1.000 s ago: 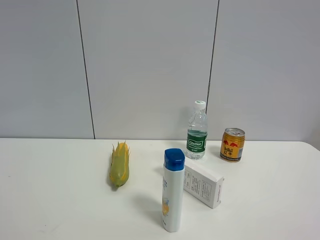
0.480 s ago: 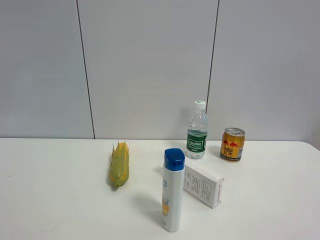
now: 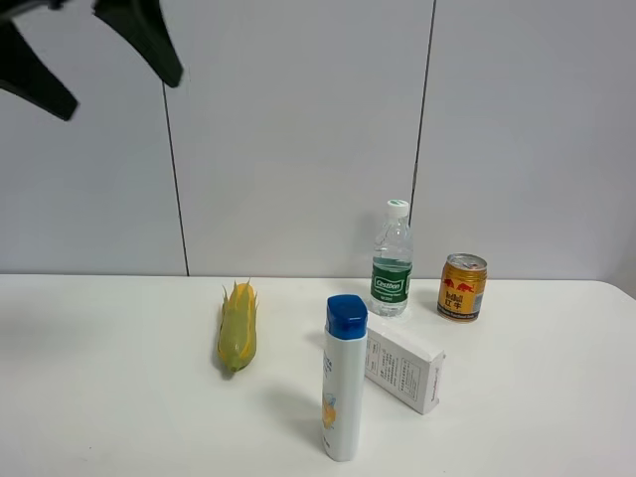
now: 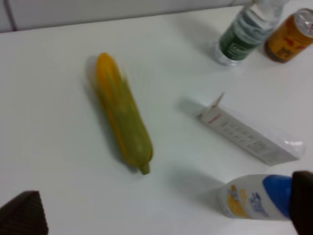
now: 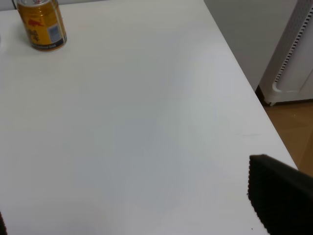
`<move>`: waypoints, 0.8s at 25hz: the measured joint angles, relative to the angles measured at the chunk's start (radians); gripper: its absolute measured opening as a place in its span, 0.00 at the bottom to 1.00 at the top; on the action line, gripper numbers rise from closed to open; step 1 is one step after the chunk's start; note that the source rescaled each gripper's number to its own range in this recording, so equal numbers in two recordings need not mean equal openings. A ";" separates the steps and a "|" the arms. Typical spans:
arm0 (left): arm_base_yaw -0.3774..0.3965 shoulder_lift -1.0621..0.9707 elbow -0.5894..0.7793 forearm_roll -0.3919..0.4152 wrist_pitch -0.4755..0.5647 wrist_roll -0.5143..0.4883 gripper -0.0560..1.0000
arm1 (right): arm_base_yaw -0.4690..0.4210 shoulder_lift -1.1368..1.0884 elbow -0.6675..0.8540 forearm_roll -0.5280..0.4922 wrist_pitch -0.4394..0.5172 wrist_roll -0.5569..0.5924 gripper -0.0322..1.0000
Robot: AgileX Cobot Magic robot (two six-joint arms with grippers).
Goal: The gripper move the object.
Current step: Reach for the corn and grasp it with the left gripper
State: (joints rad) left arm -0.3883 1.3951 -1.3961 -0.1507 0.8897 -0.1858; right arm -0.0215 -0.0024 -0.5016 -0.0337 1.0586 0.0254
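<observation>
Exterior high view: the left gripper [image 3: 119,91] hangs high over the far left of the scene, its two black fingers [image 3: 144,38] spread wide and holding nothing. The corn [image 3: 238,328] lies flat on the white counter [image 3: 109,397], left of centre, spiky leaf tips toward the far wall, well apart from the gripper. To its right stands a white blue-capped bottle [image 3: 344,397], with a white box [image 3: 402,370] just beside it; farther back stand a water bottle [image 3: 392,263] and a gold can [image 3: 462,288]. Left wrist view: the corn [image 4: 122,115] lies alone on bare counter, between the wide-set fingers [image 4: 22,215] of the left gripper [image 4: 164,196], untouched; the box [image 4: 249,139], blue-capped bottle [image 4: 249,203], water bottle [image 4: 244,34] and can [image 4: 291,36] are to its right. Right wrist view: the right gripper [image 5: 127,188] is over the counter's right end near its edge, fingers [image 5: 279,196] set wide apart and empty; the can [image 5: 41,24] stands far from them.
</observation>
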 joint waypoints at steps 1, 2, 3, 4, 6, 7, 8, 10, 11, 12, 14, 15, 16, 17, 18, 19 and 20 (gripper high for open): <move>-0.017 0.044 -0.021 0.000 -0.001 -0.003 1.00 | 0.000 0.000 0.000 0.000 0.000 0.000 1.00; -0.032 0.081 -0.044 0.000 -0.004 -0.006 1.00 | 0.000 0.000 0.000 0.000 0.000 0.000 1.00; -0.042 0.124 -0.065 0.000 -0.008 -0.011 1.00 | 0.000 0.000 0.000 0.000 0.000 0.000 1.00; -0.054 0.167 -0.081 0.000 -0.009 -0.018 1.00 | 0.000 0.000 0.000 0.000 0.000 0.000 1.00; -0.071 0.241 -0.115 0.000 -0.015 -0.028 1.00 | 0.000 0.000 0.000 0.000 0.000 0.000 1.00; -0.076 0.278 -0.128 0.000 -0.021 -0.030 1.00 | 0.000 0.000 0.000 0.000 0.000 0.000 1.00; -0.078 0.312 -0.136 0.003 -0.026 -0.030 1.00 | 0.000 0.000 0.000 0.000 0.000 0.000 1.00; -0.081 0.365 -0.142 0.011 -0.052 -0.032 1.00 | 0.000 0.000 0.000 0.000 0.000 0.000 1.00; -0.081 0.390 -0.144 0.013 -0.063 -0.033 1.00 | 0.000 0.000 0.000 0.000 0.000 0.000 1.00; -0.081 0.413 -0.144 0.015 -0.075 -0.033 1.00 | 0.000 0.000 0.000 0.000 0.000 0.000 1.00; -0.081 0.450 -0.145 0.019 -0.100 -0.033 1.00 | 0.000 0.000 0.000 0.000 0.000 0.000 1.00; -0.081 0.468 -0.146 0.019 -0.110 -0.033 1.00 | 0.000 0.000 0.000 0.000 0.000 0.000 1.00; -0.081 0.486 -0.146 0.019 -0.128 -0.033 1.00 | 0.000 0.000 0.000 0.000 0.000 0.000 1.00; -0.081 0.500 -0.147 0.019 -0.147 -0.033 1.00 | 0.000 0.000 0.000 0.000 0.000 0.000 1.00; -0.081 0.516 -0.147 0.020 -0.166 -0.033 1.00 | 0.000 0.000 0.000 0.000 0.000 0.000 1.00; -0.081 0.532 -0.147 0.022 -0.184 -0.033 1.00 | 0.000 0.000 0.000 0.000 0.000 0.000 1.00; -0.081 0.544 -0.147 0.023 -0.205 -0.033 1.00 | 0.000 0.000 0.000 0.000 0.000 0.000 1.00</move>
State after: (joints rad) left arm -0.4695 1.9387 -1.5431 -0.1277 0.6847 -0.2187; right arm -0.0215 -0.0024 -0.5016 -0.0337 1.0586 0.0254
